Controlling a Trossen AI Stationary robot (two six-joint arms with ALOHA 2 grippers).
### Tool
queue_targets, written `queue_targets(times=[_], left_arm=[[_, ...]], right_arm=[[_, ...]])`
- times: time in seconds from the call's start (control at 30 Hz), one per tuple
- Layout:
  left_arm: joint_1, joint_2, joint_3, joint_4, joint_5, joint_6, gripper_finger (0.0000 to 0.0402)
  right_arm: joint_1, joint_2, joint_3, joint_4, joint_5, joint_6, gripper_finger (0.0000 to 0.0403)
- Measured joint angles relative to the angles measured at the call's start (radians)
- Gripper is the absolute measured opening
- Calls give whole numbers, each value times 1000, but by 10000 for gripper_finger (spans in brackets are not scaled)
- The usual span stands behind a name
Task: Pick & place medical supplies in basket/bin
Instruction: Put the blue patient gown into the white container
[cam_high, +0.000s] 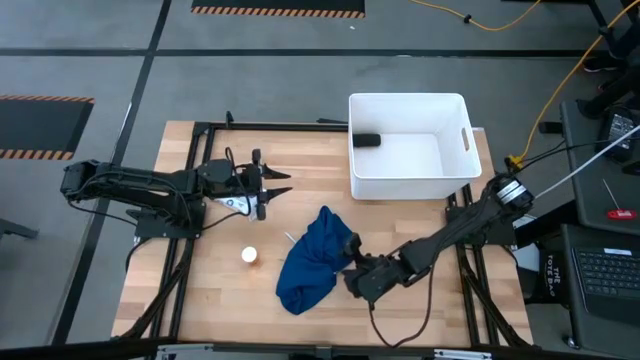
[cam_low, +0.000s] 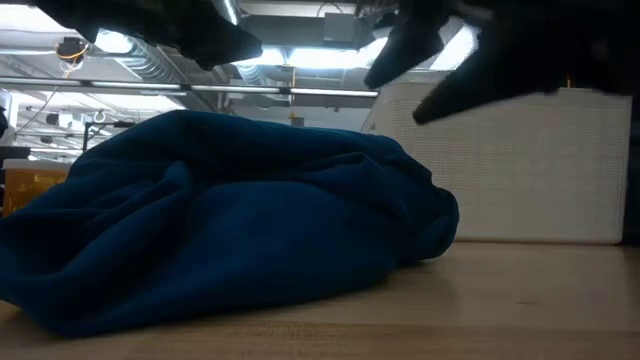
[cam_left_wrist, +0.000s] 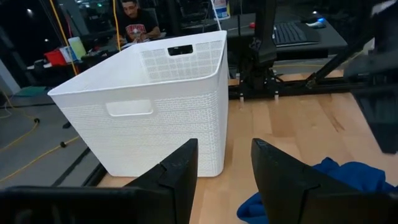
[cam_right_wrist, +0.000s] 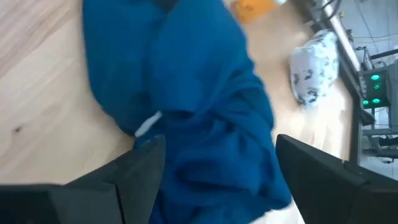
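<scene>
The dark-blue cloth (cam_high: 310, 262) lies crumpled on the table's near middle and fills the low view (cam_low: 220, 230). My right gripper (cam_high: 350, 262) is open at the cloth's right edge, and in its wrist view the fingers (cam_right_wrist: 217, 143) stand wide on either side of a cloth fold (cam_right_wrist: 205, 106). My left gripper (cam_high: 275, 185) is open and hovers left of the white tub (cam_high: 408, 170), above the white packet (cam_high: 237, 203). The black cylinder (cam_high: 365, 140) lies inside the tub's far-left corner. A white-orange round item (cam_high: 249, 256) sits on the table left of the cloth. My right gripper comes at the cloth's right edge low and slanting from the table's right side, with the fingers spread to both sides of a bunched fold. I cannot tell whether the fingers touch the cloth. The cloth lies slack on the table.
The tub stands at the table's far right, and its perforated wall (cam_left_wrist: 155, 124) faces my left gripper (cam_left_wrist: 224, 155). Black frame rails (cam_high: 190, 230) run along the table's sides. Bare wood lies between the cloth and the tub. A person sits beyond the table, past the tub.
</scene>
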Motion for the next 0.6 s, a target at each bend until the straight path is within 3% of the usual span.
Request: queue_targets(times=[0.23,0.6], left_arm=[[0,0,0,0,0,-41,143],[0,0,0,1,-16,-42,143]], right_arm=[[22,95,0,52,-5,24,304],[13,142,0,136,7,-100,304]])
